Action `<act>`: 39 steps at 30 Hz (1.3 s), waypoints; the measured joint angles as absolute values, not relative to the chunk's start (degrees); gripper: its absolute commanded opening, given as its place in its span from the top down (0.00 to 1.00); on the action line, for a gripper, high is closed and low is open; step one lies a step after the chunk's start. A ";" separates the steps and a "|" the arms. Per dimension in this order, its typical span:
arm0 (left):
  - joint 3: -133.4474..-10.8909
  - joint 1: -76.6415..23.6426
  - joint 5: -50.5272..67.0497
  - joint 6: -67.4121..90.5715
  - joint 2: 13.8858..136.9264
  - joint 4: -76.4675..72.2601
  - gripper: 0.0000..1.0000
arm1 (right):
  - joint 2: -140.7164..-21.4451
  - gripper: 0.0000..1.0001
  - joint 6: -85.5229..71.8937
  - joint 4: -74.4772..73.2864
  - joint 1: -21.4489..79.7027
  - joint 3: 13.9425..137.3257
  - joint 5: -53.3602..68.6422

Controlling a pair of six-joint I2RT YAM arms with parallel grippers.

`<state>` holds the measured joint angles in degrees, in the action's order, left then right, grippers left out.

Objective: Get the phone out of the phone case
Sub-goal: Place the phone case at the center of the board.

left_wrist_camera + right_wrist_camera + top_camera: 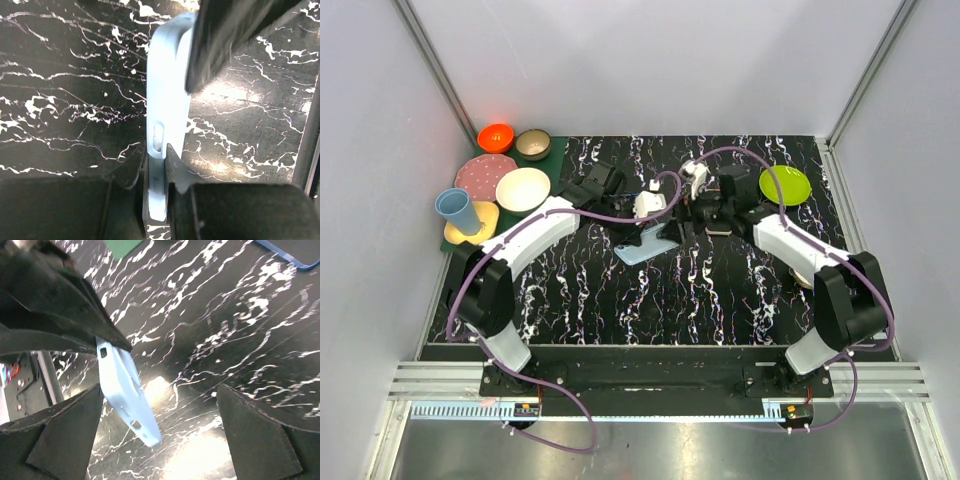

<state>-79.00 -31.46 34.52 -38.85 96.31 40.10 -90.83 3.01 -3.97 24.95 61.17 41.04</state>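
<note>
My left gripper (655,228) is shut on the light blue phone case (638,250) and holds it tilted above the black marbled table. In the left wrist view both fingers pinch the phone case (167,100) by its edge, my left gripper (156,165) being at the bottom. My right gripper (712,212) is just to the right. In its own view my right gripper (159,390) is wide open with nothing between the fingers, and the phone case (125,395) hangs close to its left finger. A dark flat slab with a blue rim (295,252), apparently the phone, lies on the table at the top right.
At the back left, a green mat (455,240) carries an orange bowl (496,137), a brown bowl (533,144), a pink plate (480,172), a cream plate (523,189), a blue cup (457,210) and a yellow plate (485,225). A green plate (785,185) lies at the back right. Walls enclose three sides.
</note>
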 measured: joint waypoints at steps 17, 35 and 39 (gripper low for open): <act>-77.19 -22.46 29.58 -16.21 105.30 33.28 0.91 | -82.50 0.00 -5.32 8.32 17.50 57.56 35.00; -67.00 -12.29 39.22 16.69 111.37 12.12 0.99 | -82.48 0.00 -6.55 10.00 17.45 56.86 33.91; -64.62 -11.86 38.48 20.97 111.37 9.13 0.91 | -82.48 0.00 -6.63 10.79 17.45 56.84 33.91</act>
<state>-64.62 -11.86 38.48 20.97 111.37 9.13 -82.48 -6.63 10.79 17.45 56.84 33.91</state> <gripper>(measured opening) 0.140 0.994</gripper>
